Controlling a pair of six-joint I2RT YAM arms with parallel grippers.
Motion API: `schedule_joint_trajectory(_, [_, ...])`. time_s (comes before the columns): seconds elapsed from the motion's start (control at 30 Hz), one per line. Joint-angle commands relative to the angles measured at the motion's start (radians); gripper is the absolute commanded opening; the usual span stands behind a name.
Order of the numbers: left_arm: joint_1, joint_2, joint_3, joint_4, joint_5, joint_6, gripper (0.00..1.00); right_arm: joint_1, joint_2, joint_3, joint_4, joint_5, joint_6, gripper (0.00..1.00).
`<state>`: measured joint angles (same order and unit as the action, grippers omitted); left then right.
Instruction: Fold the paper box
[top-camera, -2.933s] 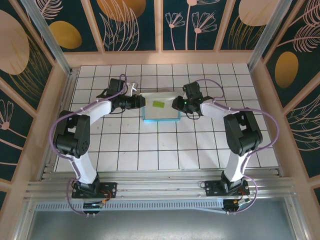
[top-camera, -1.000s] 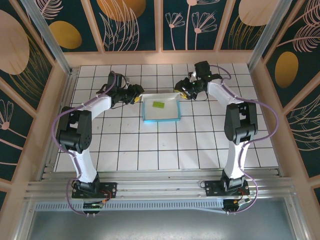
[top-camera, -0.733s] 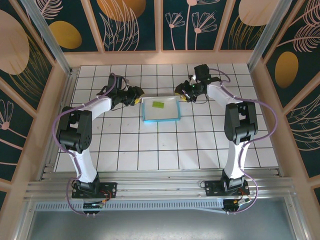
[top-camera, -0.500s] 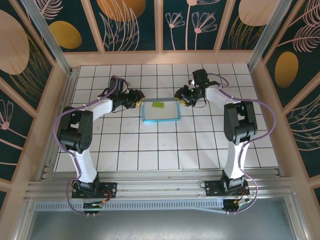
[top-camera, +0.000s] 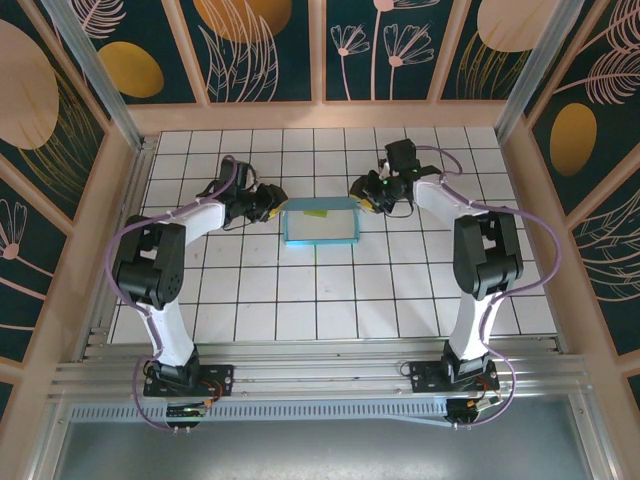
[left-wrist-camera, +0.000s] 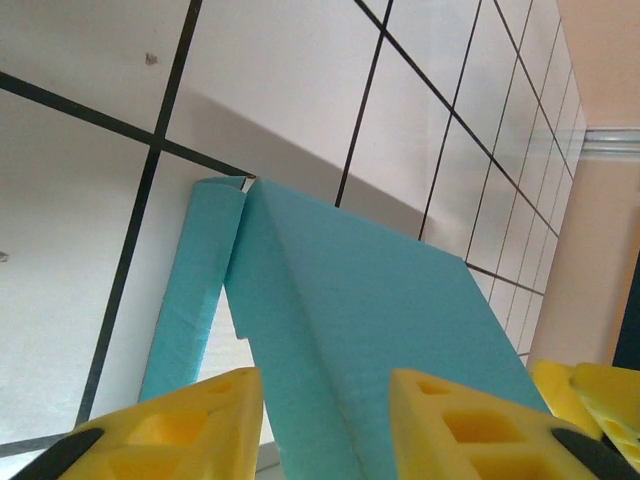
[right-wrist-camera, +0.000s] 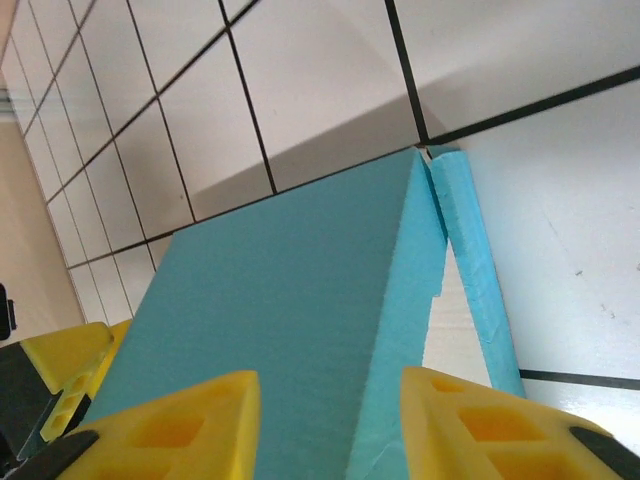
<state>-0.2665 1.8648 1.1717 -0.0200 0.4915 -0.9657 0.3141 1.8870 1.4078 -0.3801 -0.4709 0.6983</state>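
1. The paper box (top-camera: 320, 228) sits on the far middle of the tiled desk (top-camera: 300, 295), squarely between the two arms. Its teal walls frame a pale floor.
2. The left pincer (top-camera: 268, 200) stands at the box's far-left corner and the right pincer (top-camera: 362, 197) at its far-right corner. This mirrored placement looks meant to turn the long far flap evenly along its crease.
3. From the left wrist, the left pincer (left-wrist-camera: 320, 400) is partly open, yellow fingers apart, with the teal card (left-wrist-camera: 380, 320) rising out of the gap. It is astride the flap, not clamped on it.
4. The right wrist gives the twin picture: the right pincer (right-wrist-camera: 328, 400) is likewise spread open, and the slanted teal panel (right-wrist-camera: 280, 290) runs up between its fingers beside a narrow side wall.
5. Inside the box a small yellow-green slip (top-camera: 313, 209) lies near the far wall, partly under the flap's edge. Nothing else can be made out in the tray.
6. The far flap appears mid-fold. Uneven pushing at either corner could skew the crease or trap the slip.
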Motion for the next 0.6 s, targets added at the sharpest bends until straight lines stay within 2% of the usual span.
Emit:
schedule_joint_trajectory(0.0, [-0.005, -0.06, 0.034, -0.053, -0.049, 0.045, 0.4, -0.002, -0.066, 0.009, 0.009, 0.054, 0.015, 0.45])
schedule_joint_trajectory(0.17, [-0.004, -0.079, 0.024, -0.078, -0.074, 0.06, 0.44, -0.012, -0.096, -0.022, 0.007, 0.077, 0.015, 0.48])
schedule_joint_trajectory(0.37, [-0.022, -0.082, -0.001, -0.063, -0.041, 0.05, 0.46, -0.009, -0.1, -0.062, 0.033, 0.004, 0.036, 0.48])
schedule_joint_trajectory(0.57, [-0.046, -0.08, -0.017, -0.042, -0.035, 0.037, 0.44, 0.007, -0.088, -0.084, 0.063, -0.017, 0.052, 0.39])
